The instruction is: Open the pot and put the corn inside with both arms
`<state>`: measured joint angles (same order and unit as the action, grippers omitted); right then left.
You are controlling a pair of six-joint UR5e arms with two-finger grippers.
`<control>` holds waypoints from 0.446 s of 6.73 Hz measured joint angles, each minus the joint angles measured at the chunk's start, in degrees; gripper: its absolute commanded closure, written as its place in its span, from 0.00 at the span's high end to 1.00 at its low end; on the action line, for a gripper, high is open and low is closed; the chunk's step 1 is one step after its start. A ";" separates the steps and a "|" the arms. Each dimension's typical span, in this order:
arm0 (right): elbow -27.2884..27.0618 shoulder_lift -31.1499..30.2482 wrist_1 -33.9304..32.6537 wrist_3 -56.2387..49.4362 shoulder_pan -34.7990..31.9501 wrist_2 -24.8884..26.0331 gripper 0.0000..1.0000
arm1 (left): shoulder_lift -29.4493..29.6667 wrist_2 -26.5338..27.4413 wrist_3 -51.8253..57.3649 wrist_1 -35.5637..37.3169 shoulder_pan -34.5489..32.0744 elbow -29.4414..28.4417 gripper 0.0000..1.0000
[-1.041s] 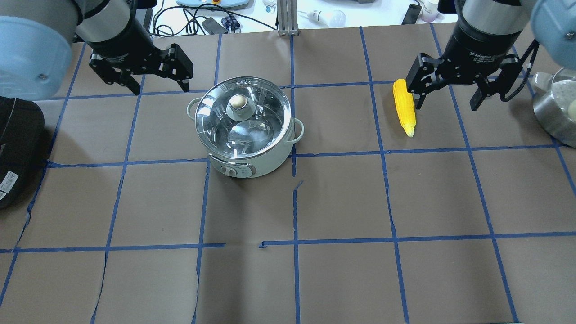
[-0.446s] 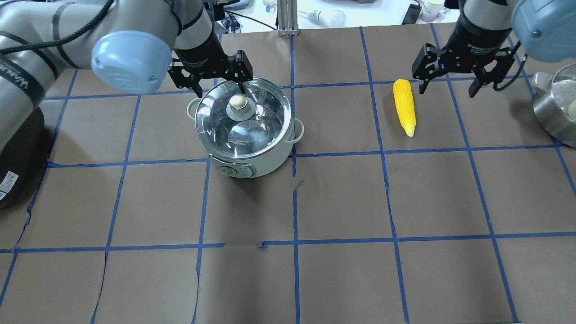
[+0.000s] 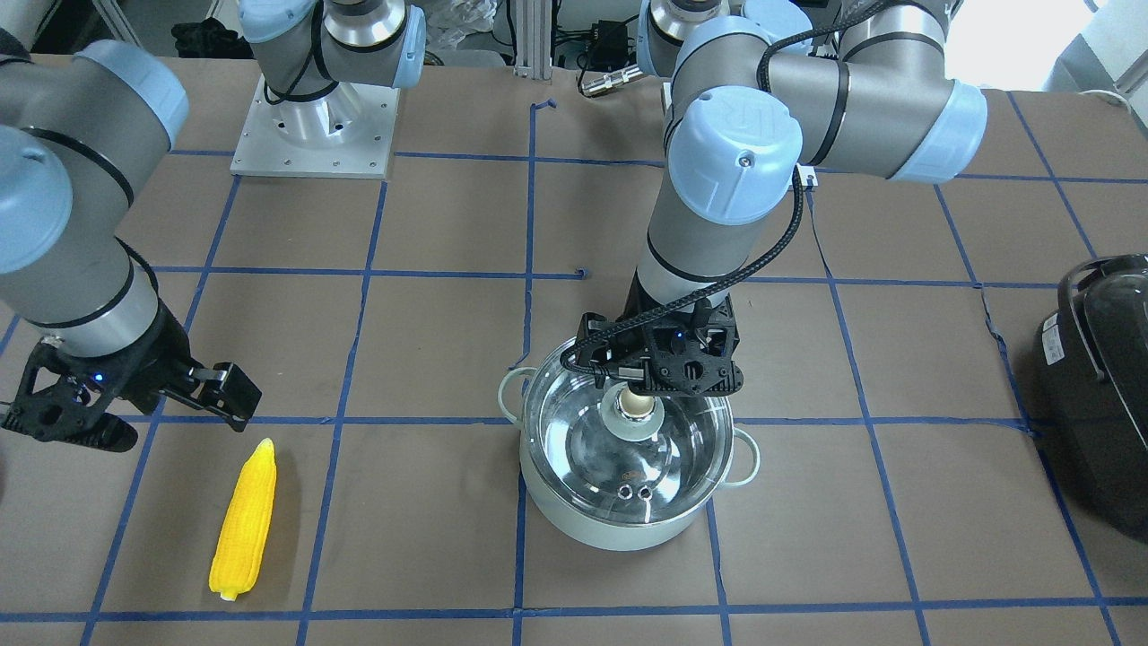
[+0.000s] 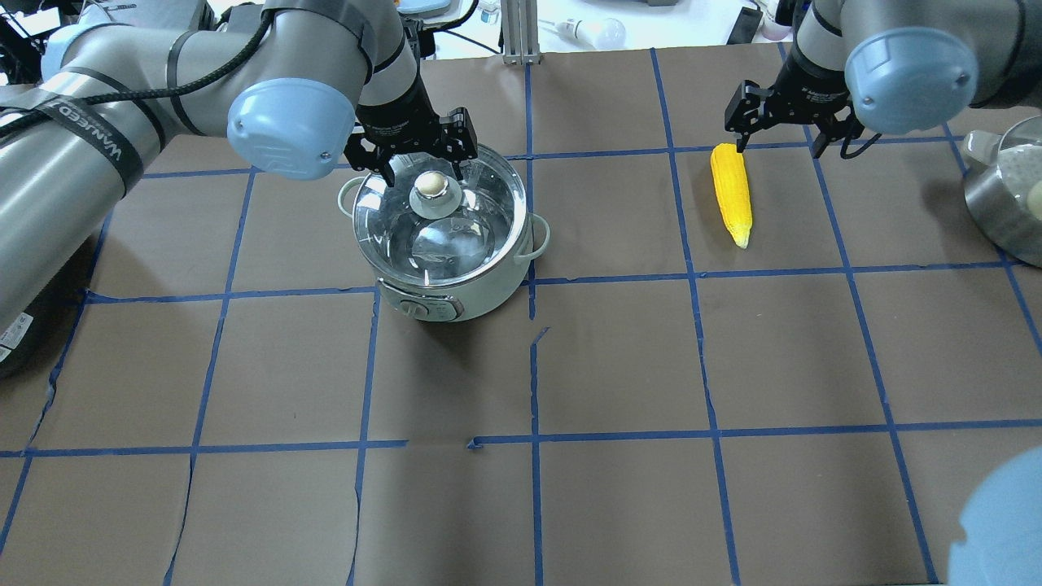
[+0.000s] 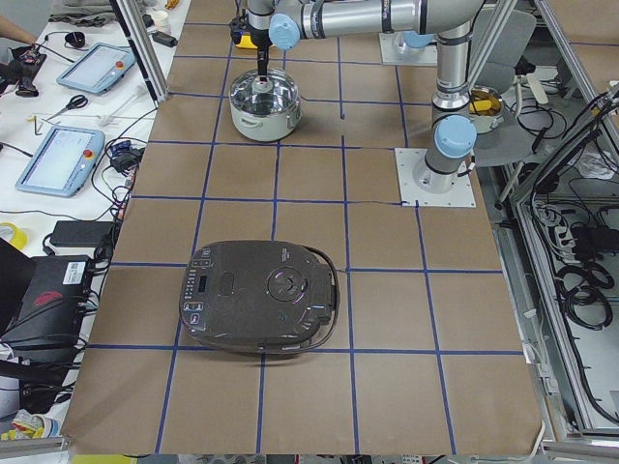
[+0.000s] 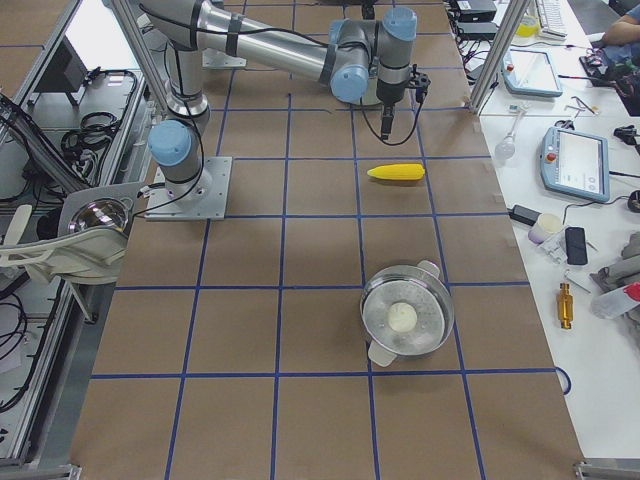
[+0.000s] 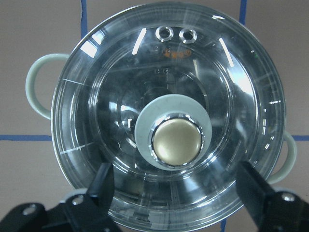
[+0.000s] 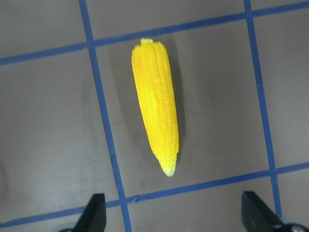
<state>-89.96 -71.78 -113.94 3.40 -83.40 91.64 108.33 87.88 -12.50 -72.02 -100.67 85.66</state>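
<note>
Two-arm station at a brown-papered counter (image 4: pixel 619 358) ruled with blue tape (image 4: pixel 708 358). The mint-green pot (image 3: pixel 619 531) stands upright near the middle. Its glass lid (image 4: pixel 456 244) is seated on the rim, with the brass-coloured knob (image 4: pixel 432 184) at the lid's centre.

The left hand (image 4: pixel 421 167) hangs directly over the lid. Its fingers (image 7: pixel 104 186) are spread wide, one on either side of the knob. The left wrist view shows clear space between each finger and the knob, so nothing is gripped.

The corn (image 4: pixel 731 194) lies flat on the counter, well apart from the pot on the robot's right side. Its tapered tip points toward the robot. The right hand (image 4: pixel 777 146) is raised above the counter near the corn, farther from the pot than the cob's blunt end. Its fingers are likewise spread and it holds nothing; the right wrist view shows the cob lying clear of both fingertips.

A large black appliance (image 3: pixel 1094 395) sits on the side of the pot opposite the corn. A steel bowl (image 4: pixel 1009 203) rests beyond the corn from the pot.
</note>
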 measured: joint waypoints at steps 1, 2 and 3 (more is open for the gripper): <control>-0.77 3.32 -5.96 -0.12 0.02 0.01 1.00 | 0.79 -0.03 0.26 0.53 -0.15 0.15 0.90; -1.23 5.74 -9.40 -0.86 0.05 -0.02 1.00 | 1.60 -0.01 0.44 1.25 -0.19 0.27 0.85; -1.41 7.71 -10.82 -1.86 0.07 -0.25 1.00 | 2.05 -0.02 0.33 1.97 -0.21 0.37 0.78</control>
<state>-91.37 -64.07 -124.77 1.54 -83.33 91.40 110.39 87.86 -12.17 -70.05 -100.89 86.03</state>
